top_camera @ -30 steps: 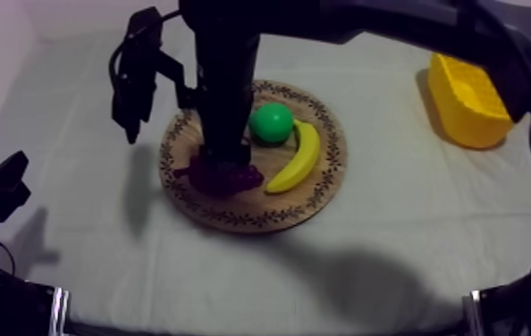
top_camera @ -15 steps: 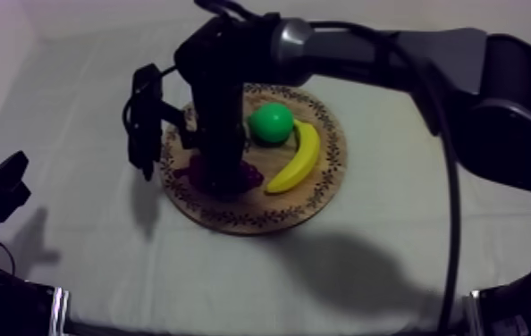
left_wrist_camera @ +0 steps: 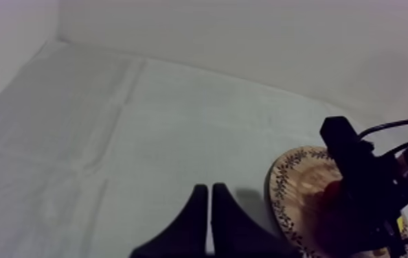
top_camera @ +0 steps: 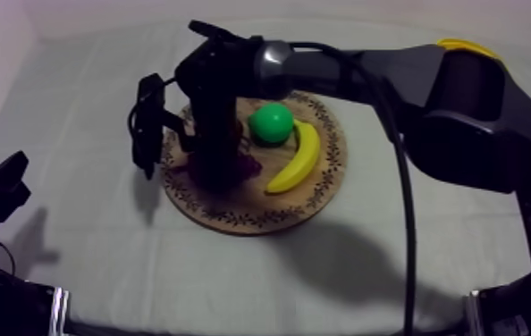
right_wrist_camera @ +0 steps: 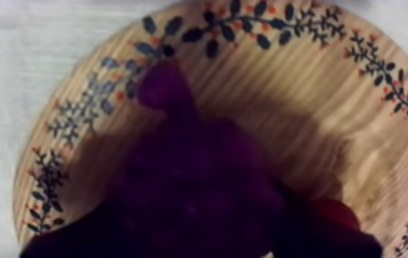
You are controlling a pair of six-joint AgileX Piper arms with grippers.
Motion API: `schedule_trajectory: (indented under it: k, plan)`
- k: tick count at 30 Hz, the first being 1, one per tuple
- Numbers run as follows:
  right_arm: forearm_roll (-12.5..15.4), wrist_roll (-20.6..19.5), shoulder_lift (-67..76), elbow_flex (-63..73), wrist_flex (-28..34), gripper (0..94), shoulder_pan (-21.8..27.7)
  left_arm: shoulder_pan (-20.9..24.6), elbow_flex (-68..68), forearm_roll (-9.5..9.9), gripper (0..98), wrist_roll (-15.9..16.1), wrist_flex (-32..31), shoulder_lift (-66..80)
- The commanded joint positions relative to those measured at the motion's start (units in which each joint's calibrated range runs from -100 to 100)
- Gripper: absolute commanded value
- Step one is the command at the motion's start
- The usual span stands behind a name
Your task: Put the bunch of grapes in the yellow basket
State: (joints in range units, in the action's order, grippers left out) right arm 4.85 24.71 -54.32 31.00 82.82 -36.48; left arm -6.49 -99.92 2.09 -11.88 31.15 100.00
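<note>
Fingers R (right_wrist_camera: 344,245): closing on bunch of grapes (right_wrist_camera: 200,178), at wooden board (right_wrist_camera: 303,82) | L fingers (left_wrist_camera: 196,206): together, empty

The wooden board (top_camera: 253,204) lies at the middle of the desk (top_camera: 81,241), with the basket (top_camera: 462,43) well apart toward the desk's 2 o'clock. On the board, the bunch of grapes (top_camera: 249,167) sits at 9 o'clock and the round fruit (top_camera: 271,122) at 12 o'clock. The banana (top_camera: 298,161) is at 3 o'clock, just beside the round fruit.

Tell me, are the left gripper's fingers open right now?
No, the left gripper has its fingers lying together as a narrow wedge over the cloth, with nothing between them.
</note>
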Motion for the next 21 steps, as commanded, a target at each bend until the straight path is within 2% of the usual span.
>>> schedule_trajectory:
  k: [1, 13, 21]
  plan:
    - [0.0, 0.3, 1.3, -1.1, 0.3, 41.3, 0.1, 0.0, 0.0, 0.04, 0.1, 0.0, 0.0, 0.0]
    - [-1.0, 1.9, 22.7, -20.6, -1.9, 38.4, 1.0, 0.0, 0.0, 0.04, 0.1, 0.0, 0.0, 0.0]
    - [-3.7, -0.5, 39.5, -31.0, -7.6, 38.8, 4.5, 0.0, 0.0, 0.04, 0.1, 0.0, 0.0, 0.0]
